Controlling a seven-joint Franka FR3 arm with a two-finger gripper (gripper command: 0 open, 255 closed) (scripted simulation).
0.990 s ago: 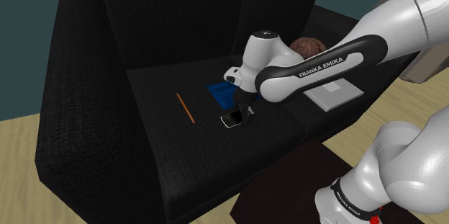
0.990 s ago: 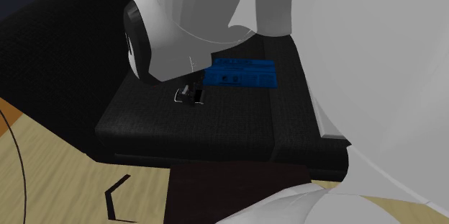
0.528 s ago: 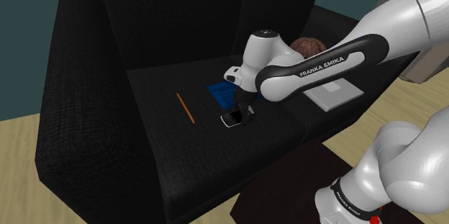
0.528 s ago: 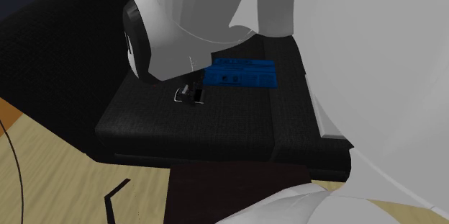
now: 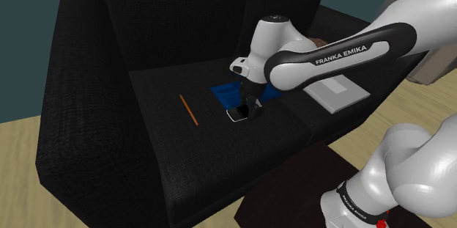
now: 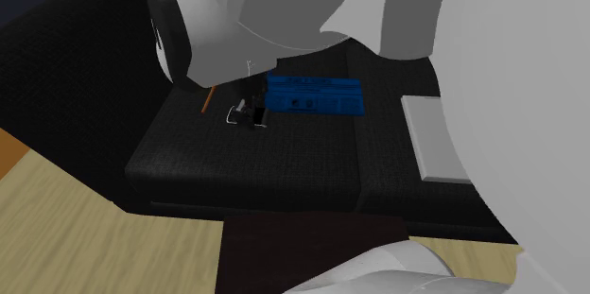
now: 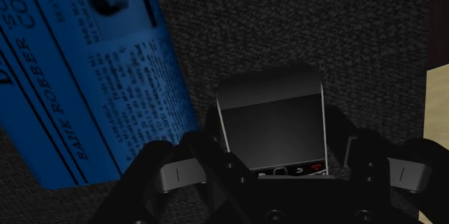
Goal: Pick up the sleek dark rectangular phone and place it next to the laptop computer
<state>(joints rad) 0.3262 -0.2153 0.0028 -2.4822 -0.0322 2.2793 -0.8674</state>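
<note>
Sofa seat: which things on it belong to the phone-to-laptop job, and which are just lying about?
Job: phone, clasped in the gripper; grey laptop.
Lying about: blue newspaper; orange stick.

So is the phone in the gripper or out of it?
In. The wrist view shows the gripper shut on the phone, clasping its two long sides.
</note>
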